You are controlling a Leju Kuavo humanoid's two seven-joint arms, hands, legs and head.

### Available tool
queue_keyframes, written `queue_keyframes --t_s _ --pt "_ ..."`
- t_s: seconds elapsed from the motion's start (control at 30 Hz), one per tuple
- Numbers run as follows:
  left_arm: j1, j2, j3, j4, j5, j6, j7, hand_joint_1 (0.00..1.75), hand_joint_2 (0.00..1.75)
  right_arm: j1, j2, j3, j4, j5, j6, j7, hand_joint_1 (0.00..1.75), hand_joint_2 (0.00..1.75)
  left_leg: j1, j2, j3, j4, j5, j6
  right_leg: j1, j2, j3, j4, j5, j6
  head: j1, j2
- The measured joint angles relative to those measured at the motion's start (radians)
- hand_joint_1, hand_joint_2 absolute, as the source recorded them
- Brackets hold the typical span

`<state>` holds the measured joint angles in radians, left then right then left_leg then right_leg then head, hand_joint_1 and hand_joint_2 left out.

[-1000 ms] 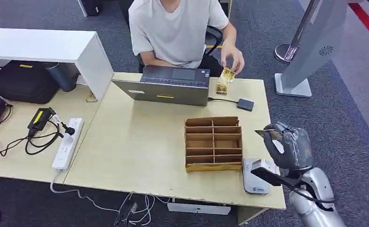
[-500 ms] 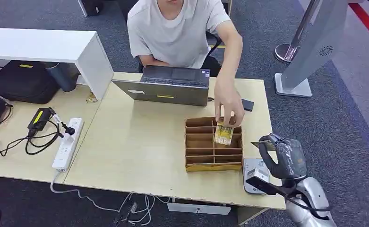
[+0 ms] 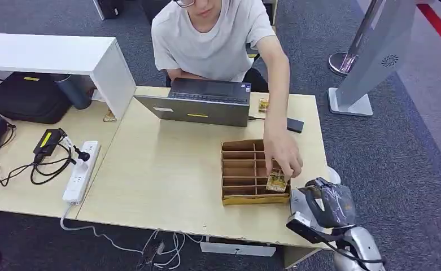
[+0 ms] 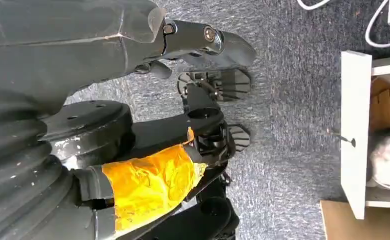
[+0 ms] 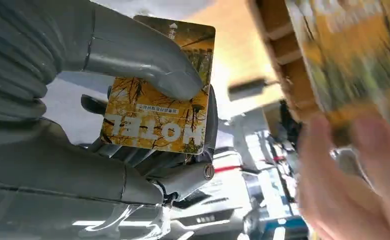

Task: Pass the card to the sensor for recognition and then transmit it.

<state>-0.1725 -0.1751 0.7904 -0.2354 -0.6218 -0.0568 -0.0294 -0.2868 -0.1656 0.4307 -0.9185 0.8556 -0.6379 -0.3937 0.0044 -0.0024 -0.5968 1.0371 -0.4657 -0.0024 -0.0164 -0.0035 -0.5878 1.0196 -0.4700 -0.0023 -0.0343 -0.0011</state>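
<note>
1. Right hand [image 3: 330, 202] sits at the lower right of the head view, over the white sensor [image 3: 298, 199] at the desk's near right corner. Whether hand or card touches the sensor — cannot tell.
2. Right wrist view: the hand [image 5: 133, 165] grasps the card [image 5: 158, 95], a yellow-orange card with white lettering, pinned by the thick grey thumb [image 5: 138, 62] across its face with the darker fingers behind it. Card lies left of centre in that frame.
3. Left hand: the left wrist view looks down at grey carpet and dark parts of the robot's body; the hand itself is not clearly made out — cannot tell whether it is released or clenched.
4. A person [image 3: 215, 39] in a white shirt sits at the far side of the desk [image 3: 161, 169], top centre of the head view. The person's hand [image 3: 283, 158] reaches into the cardboard divider box [image 3: 246, 169] right of centre and holds a second yellow card [image 3: 276, 182] at the box's near right compartment, just beside the robot's hand.
5. In the right wrist view this second card [image 5: 352, 60] is blurred at the upper right, with the person's fingers [image 5: 352, 185] at the lower right.
6. Laptop [image 3: 204, 101] stands open at the far edge of the desk; a small dark box [image 3: 295, 125] lies to its right.
7. Power strip [image 3: 81, 169] and cables lie on the adjoining desk at the left of the frame.
</note>
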Motion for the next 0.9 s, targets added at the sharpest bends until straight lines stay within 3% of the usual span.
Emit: queue_keyframes --t_s 0.53,0.73,0.9 --pt "0.002 0.001 -0.003 0.0 0.0 0.0 0.003 0.0 1.75 0.022 0.017 -0.116 0.252 -0.017 -0.063 -0.039 1.75 1.75 0.0 0.003 0.004 0.0 -0.001 0.001 0.0 0.002 0.004 0.0 0.0 0.0 0.0 0.0" --pt "0.002 0.003 -0.009 0.0 0.0 0.0 0.003 0.0 1.75 0.038 0.025 -0.141 0.234 0.004 -0.055 -0.053 1.75 1.75 0.0 0.003 0.004 0.0 -0.001 0.001 0.0 0.002 0.003 0.0 0.0 0.0 0.0 0.0" --pt "0.002 0.006 -0.012 0.0 -0.003 0.0 0.007 0.0 1.75 0.033 0.025 -0.14 0.131 0.013 -0.023 -0.04 1.75 1.75 0.0 0.003 0.003 0.0 0.0 0.001 0.0 0.002 0.003 0.0 0.001 0.0 0.0 0.0"
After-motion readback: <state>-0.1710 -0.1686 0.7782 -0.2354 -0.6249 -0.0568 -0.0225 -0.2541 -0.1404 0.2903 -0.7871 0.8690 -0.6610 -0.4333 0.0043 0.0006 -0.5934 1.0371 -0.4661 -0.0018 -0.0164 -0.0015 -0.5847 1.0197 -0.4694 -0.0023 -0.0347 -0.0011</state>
